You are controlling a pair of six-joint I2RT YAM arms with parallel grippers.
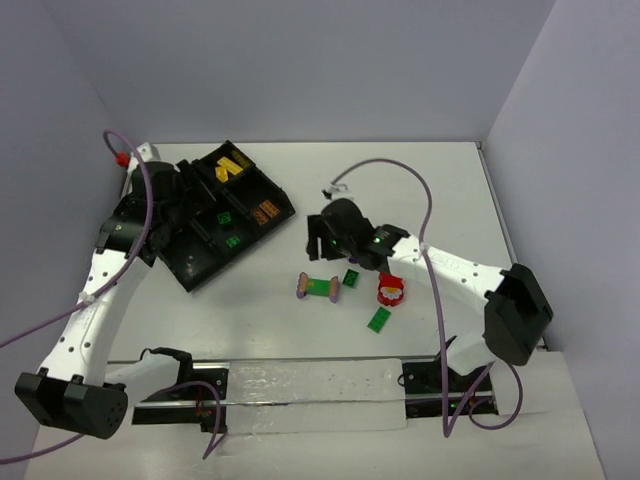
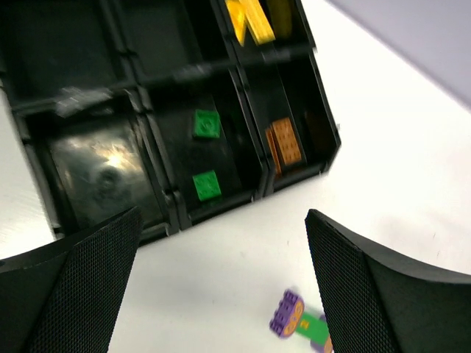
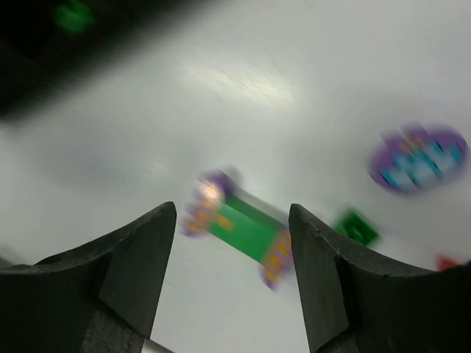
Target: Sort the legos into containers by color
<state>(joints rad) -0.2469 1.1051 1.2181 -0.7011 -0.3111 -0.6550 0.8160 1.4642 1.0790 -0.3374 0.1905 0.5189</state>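
The black divided tray (image 1: 200, 262) sits at the back left. Its compartments hold yellow legos (image 1: 232, 168), orange ones (image 1: 263, 212) and two green ones (image 1: 226, 216). On the table lie a purple-ended green bar (image 1: 318, 287), a small green brick (image 1: 351, 277), a red-and-white piece (image 1: 390, 290) and a flat green plate (image 1: 379, 319). My right gripper (image 1: 322, 248) hangs open just above and behind the bar (image 3: 239, 228), which shows blurred between its fingers (image 3: 140, 250). My left gripper (image 2: 221, 246) stands wide open and empty high over the tray.
A blurred purple piece (image 3: 419, 158) lies to the right of the bar in the right wrist view. Grey walls close the table at the back and on both sides. Purple cables loop off both arms.
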